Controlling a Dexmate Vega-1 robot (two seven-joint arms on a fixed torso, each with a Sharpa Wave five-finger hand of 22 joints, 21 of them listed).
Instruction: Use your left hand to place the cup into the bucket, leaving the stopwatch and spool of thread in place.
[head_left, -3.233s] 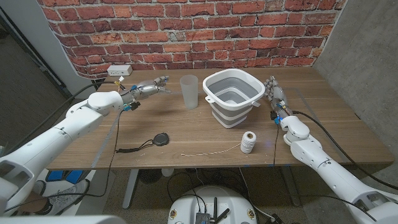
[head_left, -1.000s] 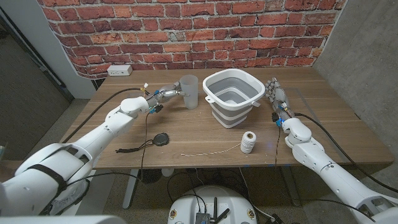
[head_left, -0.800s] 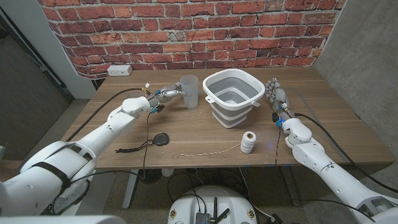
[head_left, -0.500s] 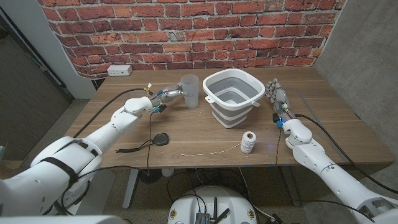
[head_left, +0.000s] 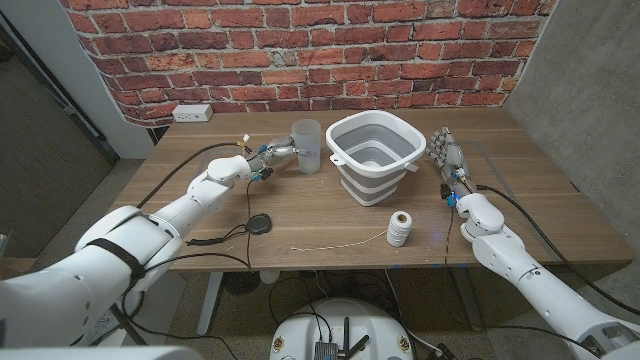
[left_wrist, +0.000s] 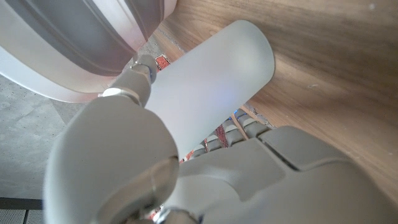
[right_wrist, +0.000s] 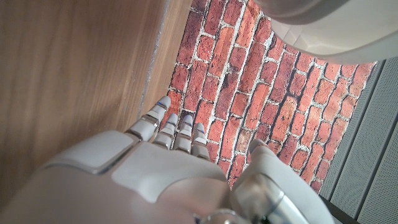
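A frosted translucent cup (head_left: 307, 145) stands upright on the wooden table (head_left: 520, 200), just left of the white and grey collapsible bucket (head_left: 372, 155). My left hand (head_left: 273, 153) reaches in from the left and rests open against the cup's side. In the left wrist view the cup (left_wrist: 211, 87) sits between my thumb (left_wrist: 124, 106) and my other fingers (left_wrist: 249, 124), with the bucket (left_wrist: 74, 43) close behind. The black stopwatch (head_left: 260, 222) lies near the front edge. The white spool of thread (head_left: 400, 228) stands in front of the bucket. My right hand (head_left: 447, 158) is open, fingers straight, right of the bucket.
A loose thread (head_left: 335, 243) trails left from the spool, and the stopwatch's black lanyard (head_left: 212, 239) lies toward the front edge. A white power strip (head_left: 191, 114) sits at the back left by the brick wall (head_left: 300, 50). Black cables (head_left: 185, 175) run along my left arm.
My left hand has moved right from beside the cup and reached it, still open. The cup has shifted slightly toward the bucket. My right hand has barely moved.
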